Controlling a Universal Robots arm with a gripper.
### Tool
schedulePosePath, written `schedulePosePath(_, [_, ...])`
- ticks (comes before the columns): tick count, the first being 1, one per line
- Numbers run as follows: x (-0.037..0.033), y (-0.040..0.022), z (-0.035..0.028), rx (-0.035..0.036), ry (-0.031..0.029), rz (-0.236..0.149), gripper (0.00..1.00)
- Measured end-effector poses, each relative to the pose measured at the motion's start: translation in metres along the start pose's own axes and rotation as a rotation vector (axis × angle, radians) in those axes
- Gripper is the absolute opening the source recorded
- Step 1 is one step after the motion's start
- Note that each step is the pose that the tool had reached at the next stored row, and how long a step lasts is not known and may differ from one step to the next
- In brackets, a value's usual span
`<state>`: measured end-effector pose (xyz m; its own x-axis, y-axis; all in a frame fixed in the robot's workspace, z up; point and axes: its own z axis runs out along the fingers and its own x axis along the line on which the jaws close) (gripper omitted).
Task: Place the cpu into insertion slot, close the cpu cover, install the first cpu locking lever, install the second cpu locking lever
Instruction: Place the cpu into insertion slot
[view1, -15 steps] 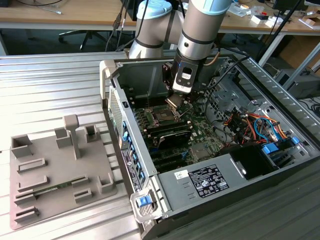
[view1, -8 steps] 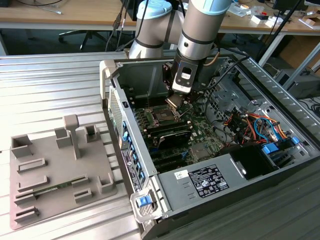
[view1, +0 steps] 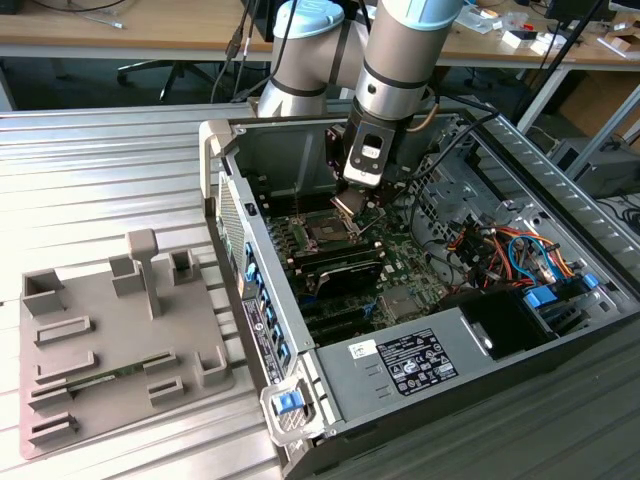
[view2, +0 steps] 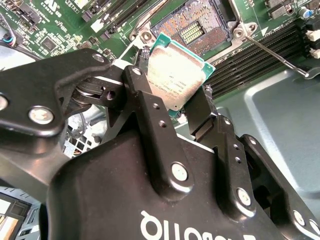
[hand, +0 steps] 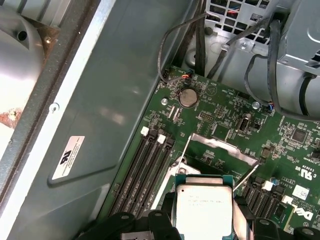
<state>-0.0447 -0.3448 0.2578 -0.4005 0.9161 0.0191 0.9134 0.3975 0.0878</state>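
My gripper (view1: 352, 203) reaches down into the open computer case and is shut on the cpu (view2: 175, 75), a small silver-tan square chip pinched by its edges between two black fingers (view2: 150, 115). The chip hangs tilted just above the insertion slot (view2: 200, 27), which lies open with its gold contact field bare. In the first wrist view the cpu (hand: 204, 207) sits in front of the raised silver cpu cover (hand: 220, 145). Two thin wire locking levers (hand: 183, 150) (hand: 246, 176) stand released beside the socket. In the exterior view the insertion slot (view1: 326, 232) lies below and to the left of the gripper.
Black memory slots (hand: 145, 170) run alongside the socket. The grey case wall (hand: 110, 100) and cable bundles (view1: 500, 250) stand close around the arm. A power supply (view1: 420, 360) fills the near end of the case. A grey parts fixture (view1: 110, 340) lies at the exterior view's left.
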Motion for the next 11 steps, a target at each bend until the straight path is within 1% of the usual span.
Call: schedulePosePath(11, [0.0,0.0,0.0001,-0.0003,-0.0014,0.017,0.55])
